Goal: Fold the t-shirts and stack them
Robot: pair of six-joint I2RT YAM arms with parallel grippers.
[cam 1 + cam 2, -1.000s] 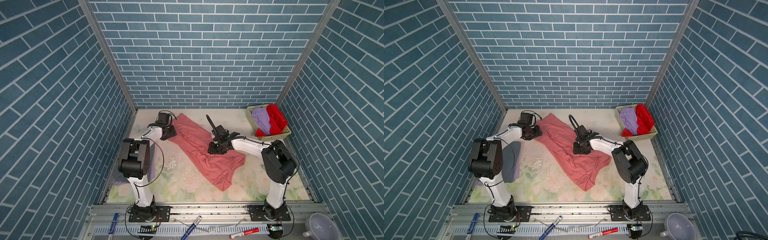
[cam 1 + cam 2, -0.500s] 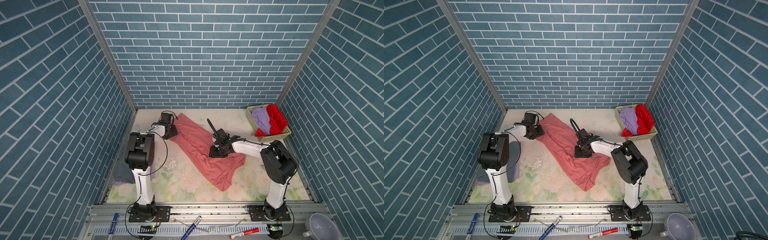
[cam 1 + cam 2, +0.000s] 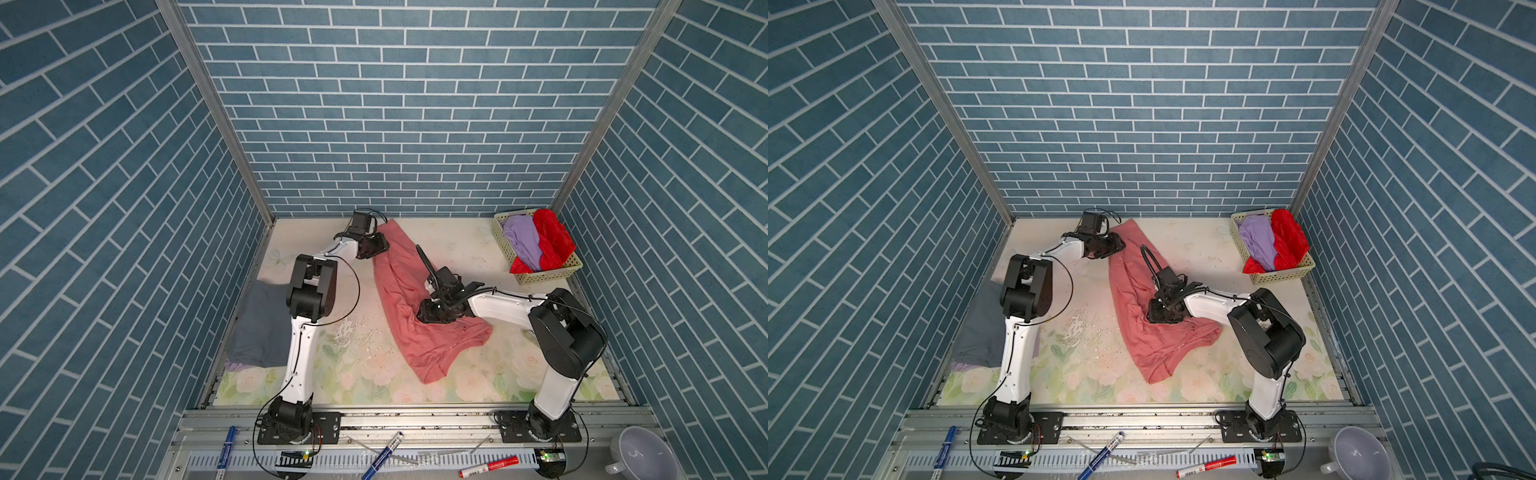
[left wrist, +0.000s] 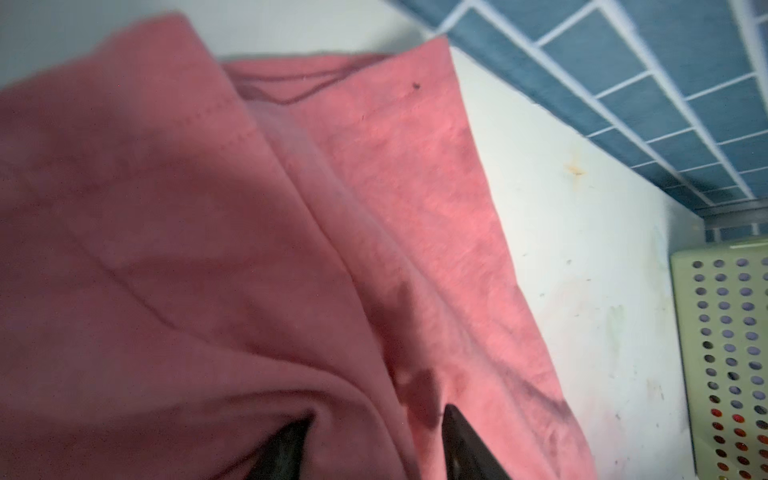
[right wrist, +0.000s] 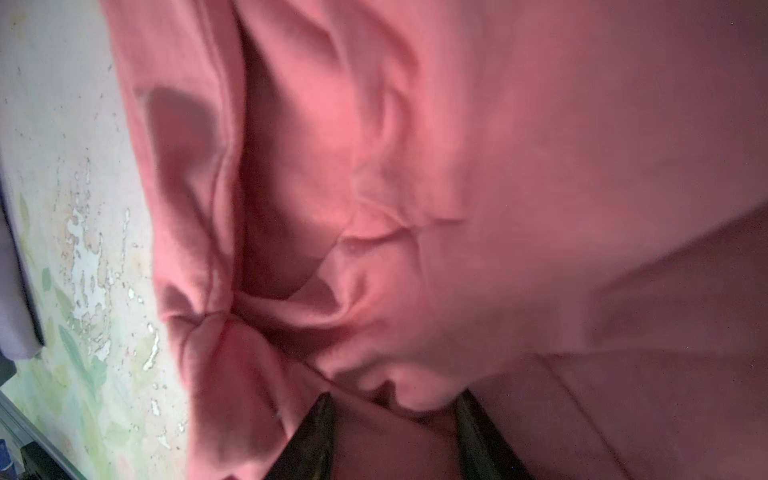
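Grippers half spread on the salmon pink t-shirt (image 3: 419, 345)

Left gripper (image 3: 376, 245) sits at the far end of the salmon pink t-shirt, near the back wall. In the left wrist view its jaws stand about half spread. The black fingertips (image 4: 461, 436) touch the cloth and a soft ridge of fabric bulges in the gap between them. The jaws are not pressed together on it.

The right gripper (image 3: 428, 311) reaches across to the middle of the same shirt, where the cloth bunches into creases around it. The right wrist view shows its jaws parted to much the same width. Those fingertips (image 5: 318, 432) are down against the fabric, with salmon cloth lying between them and a rumpled fold just ahead.

The shirt lies unfolded in a long slanted strip across the floral table (image 3: 361, 374), from the back wall toward the front.

A grey t-shirt (image 3: 259, 324) lies flat at the table's left edge, partly hidden by the left arm. The lavender t-shirt (image 3: 521, 241) and the red t-shirt (image 3: 552, 241) are heaped together in the cream basket (image 3: 552, 274) at the back right corner.
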